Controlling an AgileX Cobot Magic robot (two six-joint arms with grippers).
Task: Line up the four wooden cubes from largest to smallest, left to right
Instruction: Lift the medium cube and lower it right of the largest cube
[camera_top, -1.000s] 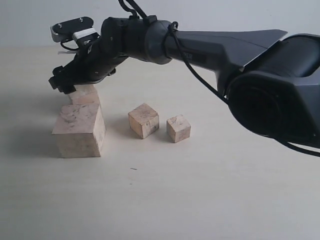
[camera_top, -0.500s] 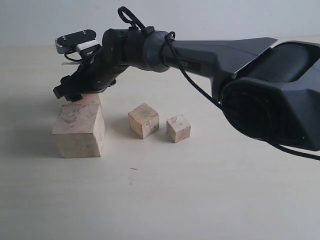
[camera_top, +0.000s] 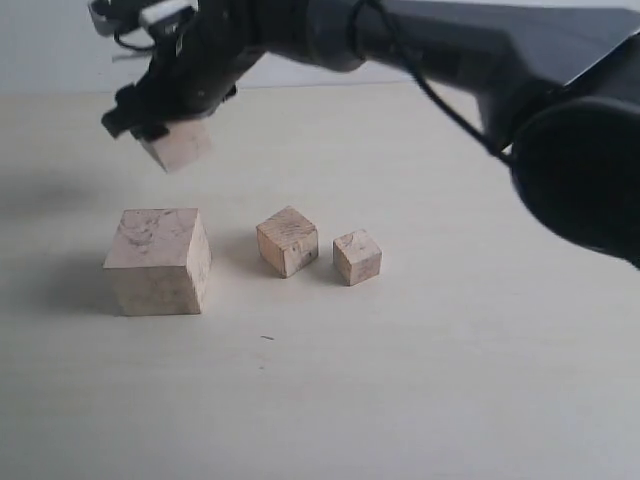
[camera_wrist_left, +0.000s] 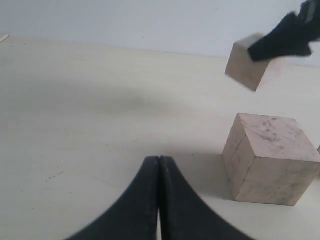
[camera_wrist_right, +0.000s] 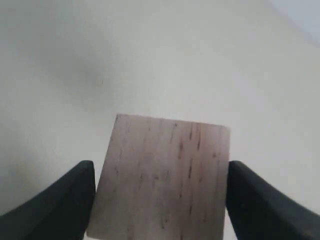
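The largest wooden cube (camera_top: 158, 260) stands at the left of the row on the table. To its right sit a smaller cube (camera_top: 287, 240) and the smallest cube (camera_top: 357, 257). The fourth cube (camera_top: 178, 146) hangs in the air behind and above the largest one, tilted, with my right gripper (camera_top: 150, 120) shut on it. In the right wrist view that held cube (camera_wrist_right: 162, 175) fills the space between the two black fingers. The left wrist view shows the held cube (camera_wrist_left: 251, 69) above the largest cube (camera_wrist_left: 270, 159). My left gripper (camera_wrist_left: 159, 162) is shut and holds nothing, well above the table.
The right arm (camera_top: 450, 50) reaches across from the right over the back of the pale table (camera_top: 400, 380). A small dark speck (camera_top: 267, 338) lies in front of the cubes.
The right gripper has lifted the cube from the table behind the largest cube up into the air. The three other cubes have not moved.
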